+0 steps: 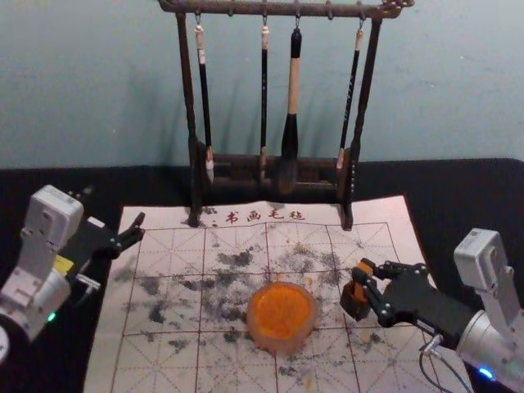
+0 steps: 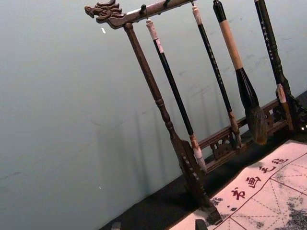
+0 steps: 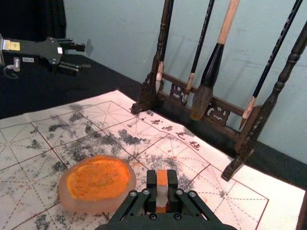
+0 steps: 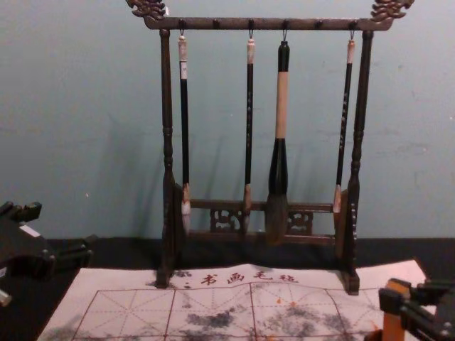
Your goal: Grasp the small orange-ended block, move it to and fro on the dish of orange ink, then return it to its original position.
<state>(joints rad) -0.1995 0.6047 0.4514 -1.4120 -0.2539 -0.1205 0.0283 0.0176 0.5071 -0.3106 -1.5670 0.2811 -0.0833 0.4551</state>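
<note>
Right tool pinches small orange-ended block beside round dish of orange ink.
Left tool hangs wide at black counter's left.

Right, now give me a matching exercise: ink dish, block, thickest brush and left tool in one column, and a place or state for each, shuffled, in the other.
Column one
1. ink dish
2. block
3. thickest brush
4. left tool

Column two
A. hanging from the rack
B. open, with nothing in its grasp
C. resting on the mat
D. clamped in the right tool

Right pairs: 1-C, 2-D, 3-A, 4-B
</note>
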